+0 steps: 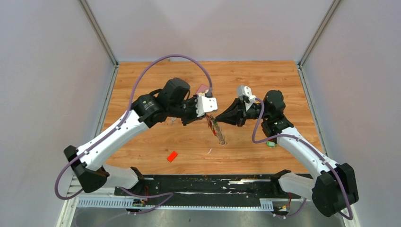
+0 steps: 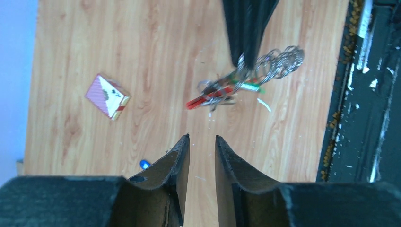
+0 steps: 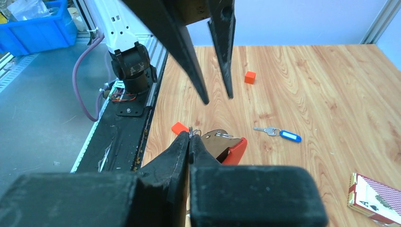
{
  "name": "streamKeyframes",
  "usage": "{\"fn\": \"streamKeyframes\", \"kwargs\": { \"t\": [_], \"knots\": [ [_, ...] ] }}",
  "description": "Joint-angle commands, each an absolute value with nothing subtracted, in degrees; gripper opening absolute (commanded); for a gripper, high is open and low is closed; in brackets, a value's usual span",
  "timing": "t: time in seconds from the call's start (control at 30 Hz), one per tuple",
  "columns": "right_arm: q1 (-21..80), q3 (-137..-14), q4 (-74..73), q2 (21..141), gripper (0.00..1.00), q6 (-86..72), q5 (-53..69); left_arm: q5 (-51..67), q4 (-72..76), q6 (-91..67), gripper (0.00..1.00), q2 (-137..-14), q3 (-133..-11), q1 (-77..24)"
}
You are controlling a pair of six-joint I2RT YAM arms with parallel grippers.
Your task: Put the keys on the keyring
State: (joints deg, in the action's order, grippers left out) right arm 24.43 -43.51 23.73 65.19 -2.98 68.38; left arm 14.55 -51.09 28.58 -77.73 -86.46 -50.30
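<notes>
Top external view showed the right gripper (image 1: 219, 118) pinched shut on the keyring (image 1: 215, 128), a bunch made of a curved red plastic strap, a dark jagged-edged strip and coiled silver wire rings. The bunch hung from the fingertips toward the pale wood-grain bench (image 1: 265, 80), though whether its lower end touched the boards could not be told. Held up like that, the keyring was probably being presented to the other arm, with a ring clear of the bench for threading. In the left wrist view the left gripper (image 2: 202, 142) pointed at the keyring from a little short of it. Its two dark, rough-edged wedge fingers were parted by a narrow gap with nothing between them, so it carried no key. The wire coils looked thin, springy and bright, and the red strap smooth and glossy. A green sliver showed among the bunch, but whether it was a key's tag could not be told. In the right wrist view a small silver key with an oblong blue plastic tag (image 3: 279, 134) lay flat on the bench beyond the keyring, well apart from it and untouched. A flat orange-red block (image 1: 172, 156) lay to the left of the keyring, and a red-backed card box (image 2: 108, 96) lay well away from it to the right.
</notes>
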Motion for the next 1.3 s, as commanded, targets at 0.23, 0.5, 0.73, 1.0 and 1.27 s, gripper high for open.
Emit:
{"fn": "streamKeyframes", "kwargs": {
  "t": [0.23, 0.5, 0.73, 1.0, 1.27],
  "knots": [
    [23.8, -45.7, 31.7, 64.1, 0.0, -10.3, 70.4, 30.0, -29.3, 28.2, 0.35, -68.9, -73.9, -47.6],
    [23.7, -45.5, 31.8, 64.7, 0.0, -10.3, 70.2, 33.3, -28.5, 31.6, 0.34, -68.3, -72.2, -47.6],
    [23.7, -45.5, 31.3, 65.0, 0.0, -9.9, 69.9, 35.7, -28.6, 33.5, 0.31, -68.3, -71.5, -47.6],
    [23.6, -45.4, 31.0, 65.0, 0.0, -9.6, 69.7, 35.9, -28.3, 33.8, 0.29, -69.7, -71.8, -47.6],
    [23.6, -45.4, 30.9, 64.8, 0.0, -9.6, 69.9, 33.9, -27.5, 33.8, 0.22, -70.4, -71.6, -47.7]
  ]
}}
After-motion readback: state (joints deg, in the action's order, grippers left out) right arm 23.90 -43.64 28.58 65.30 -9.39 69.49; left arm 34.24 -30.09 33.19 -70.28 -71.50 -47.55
